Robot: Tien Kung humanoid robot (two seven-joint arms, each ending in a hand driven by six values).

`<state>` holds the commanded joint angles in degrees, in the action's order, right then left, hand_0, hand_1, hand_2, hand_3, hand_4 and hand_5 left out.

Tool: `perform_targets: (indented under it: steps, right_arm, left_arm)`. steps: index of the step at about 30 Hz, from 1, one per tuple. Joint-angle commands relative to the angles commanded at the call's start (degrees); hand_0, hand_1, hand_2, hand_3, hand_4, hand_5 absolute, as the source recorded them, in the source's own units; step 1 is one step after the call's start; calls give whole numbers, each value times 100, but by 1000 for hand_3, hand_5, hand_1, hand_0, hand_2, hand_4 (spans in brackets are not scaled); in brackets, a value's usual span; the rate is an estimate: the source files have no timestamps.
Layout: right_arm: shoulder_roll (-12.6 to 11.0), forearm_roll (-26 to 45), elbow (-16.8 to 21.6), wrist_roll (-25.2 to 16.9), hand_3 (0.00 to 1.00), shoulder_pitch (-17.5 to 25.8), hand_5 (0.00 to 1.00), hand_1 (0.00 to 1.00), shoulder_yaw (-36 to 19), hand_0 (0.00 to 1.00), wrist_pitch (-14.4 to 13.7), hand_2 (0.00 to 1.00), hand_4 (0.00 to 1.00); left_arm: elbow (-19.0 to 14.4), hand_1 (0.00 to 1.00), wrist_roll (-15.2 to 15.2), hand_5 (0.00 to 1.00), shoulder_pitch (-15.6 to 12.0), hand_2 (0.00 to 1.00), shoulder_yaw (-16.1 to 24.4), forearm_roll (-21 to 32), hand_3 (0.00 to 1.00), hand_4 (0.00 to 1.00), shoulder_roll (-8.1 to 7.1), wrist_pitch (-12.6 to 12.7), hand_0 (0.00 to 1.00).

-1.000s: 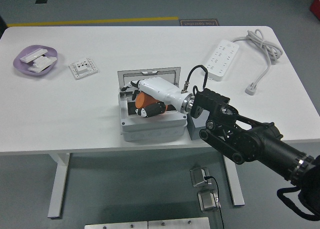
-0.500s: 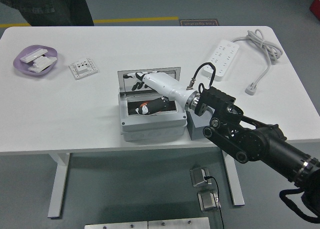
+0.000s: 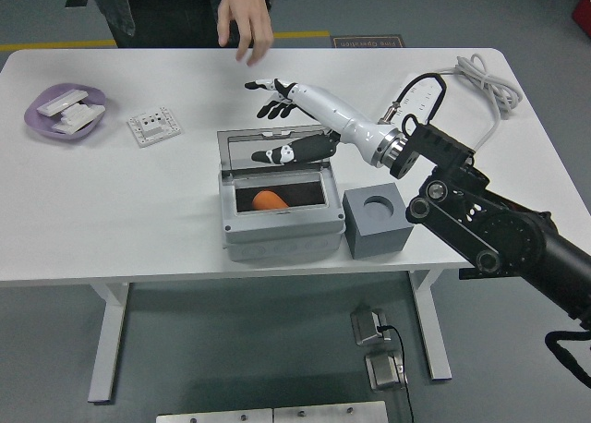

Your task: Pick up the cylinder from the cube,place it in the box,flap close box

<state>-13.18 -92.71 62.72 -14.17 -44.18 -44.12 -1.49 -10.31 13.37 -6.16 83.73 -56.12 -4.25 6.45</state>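
Inside the grey box [image 3: 282, 222], on its floor: the orange cylinder [image 3: 270, 199], lying alone and free of any fingers (a second ago still gripped there by the hand). Lid [image 3: 274, 149] standing upright behind the opening, hinged at the far edge. Just right of the box, touching or nearly so: the grey cube [image 3: 377, 220], its round socket vacant on top.

Lifted out and drawn back since the earlier frames: the right hand [image 3: 284, 123], now above and behind the lid, fingers spread and holding nothing; thumb possibly brushing the lid's top edge, hard to tell from this angle. White forearm running back to the black right arm [image 3: 489, 229] at the lower right.

Newly arrived at the far side: a person in dark clothing, one hand [image 3: 244, 18] hanging loose over the table's far edge.

Elsewhere on the white table [image 3: 138, 220]: a purple dish [image 3: 65, 112] with white pieces, a white socket plate [image 3: 153, 126], a white power strip [image 3: 414, 107] with coiled cable. Beyond, grey floor with a yellow line.
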Motion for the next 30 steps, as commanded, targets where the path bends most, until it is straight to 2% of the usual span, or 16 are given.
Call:
perform_targets:
  steps: [8, 12, 17, 30]
  right_arm:
    - [100, 282, -1077, -232, 897, -158, 454, 513, -108, 574, -93, 647, 943]
    - [103, 257, -1379, -230, 897, -68, 454, 513, -13, 574, -118, 647, 943]
    - [90, 112, -1180, -171, 876, 75, 454, 502, 162, 570, -141, 639, 937]
    - [-94, -413, 92, 97, 873, 339, 456, 497, 439, 574, -173, 638, 929]
  left_arm:
    - [0, 811, 14, 477, 19, 777, -12, -22, 838, 725, -39, -3, 822]
    - [0, 811, 18, 477, 12, 777, -23, -14, 838, 725, -27, -4, 822]
    - [0, 811, 12, 477, 7, 777, -27, 0, 838, 725, -13, -5, 822]
    - [0, 811, -8, 477, 4, 777, -24, 38, 838, 725, 27, -1, 822]
